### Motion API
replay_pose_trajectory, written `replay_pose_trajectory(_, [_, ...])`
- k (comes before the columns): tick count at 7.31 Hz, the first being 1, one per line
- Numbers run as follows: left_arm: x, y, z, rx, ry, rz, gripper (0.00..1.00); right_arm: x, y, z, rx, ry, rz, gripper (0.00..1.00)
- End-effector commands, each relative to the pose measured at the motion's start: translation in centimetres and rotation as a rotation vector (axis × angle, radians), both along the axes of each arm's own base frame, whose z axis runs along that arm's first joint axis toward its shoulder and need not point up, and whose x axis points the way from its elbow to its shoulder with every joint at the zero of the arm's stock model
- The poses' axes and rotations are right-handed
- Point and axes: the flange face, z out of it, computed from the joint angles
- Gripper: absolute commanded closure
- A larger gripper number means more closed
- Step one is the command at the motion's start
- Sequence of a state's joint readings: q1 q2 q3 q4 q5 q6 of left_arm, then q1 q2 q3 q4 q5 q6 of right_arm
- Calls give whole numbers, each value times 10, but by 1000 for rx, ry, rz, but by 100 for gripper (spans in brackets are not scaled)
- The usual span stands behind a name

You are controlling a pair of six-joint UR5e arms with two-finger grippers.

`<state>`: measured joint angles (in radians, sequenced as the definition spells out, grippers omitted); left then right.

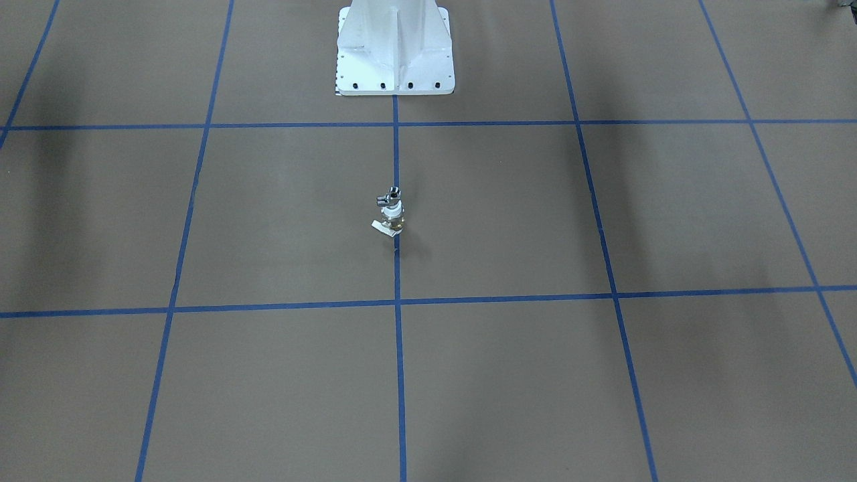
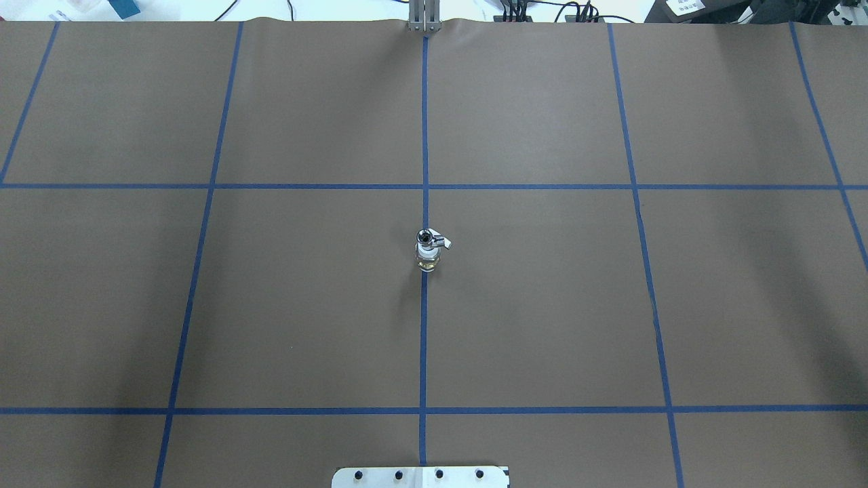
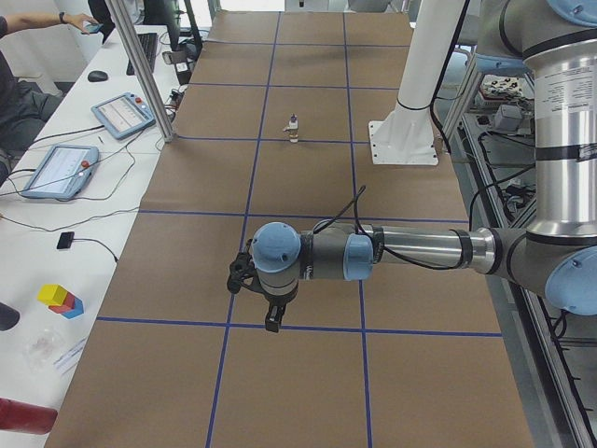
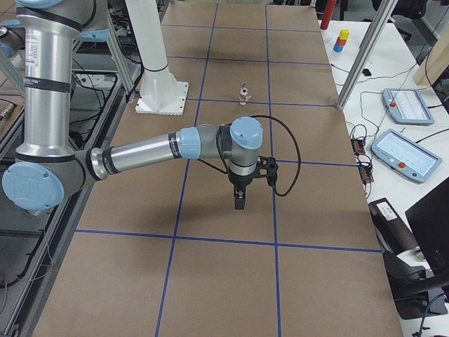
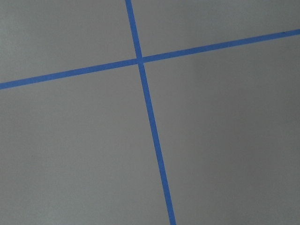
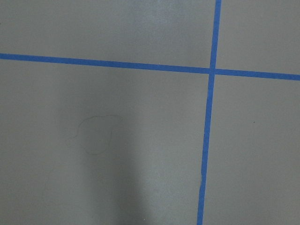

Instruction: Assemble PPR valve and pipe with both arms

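The PPR valve (image 1: 392,218), with a white ring, a brass body and a white side tab, stands upright on the centre tape line of the brown table. The silver pipe (image 1: 390,196) sits on top of it, joined to it. The pair also shows in the overhead view (image 2: 427,249). My left gripper (image 3: 271,323) hangs over the table far from the pair and shows only in the left side view, so I cannot tell its state. My right gripper (image 4: 239,203) shows only in the right side view, so I cannot tell its state. Both wrist views show only taped paper.
The white pedestal base (image 1: 395,63) stands behind the pair at the robot's side. Teach pendants (image 3: 61,171) and coloured blocks (image 3: 60,299) lie on the white side bench. An aluminium post (image 4: 365,53) rises at the table's far edge.
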<state>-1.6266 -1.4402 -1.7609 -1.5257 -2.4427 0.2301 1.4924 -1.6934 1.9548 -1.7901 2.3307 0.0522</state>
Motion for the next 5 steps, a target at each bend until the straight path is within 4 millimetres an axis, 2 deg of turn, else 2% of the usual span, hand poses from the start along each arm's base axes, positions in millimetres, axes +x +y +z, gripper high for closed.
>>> replay_pose_trajectory(1, [-3,-7,-9,-51,-29,-67,0,3,15,20,-13,19,-27,1])
replay_pose_trajectory(3, [-3,-12,-13,-42,-35,-66,0,4,21,27,-10,22,-27,1])
replay_pose_trajectory(5, [-4,-15,-17,-36,-35,-68,0,4,20,25,-4,19,-26,0])
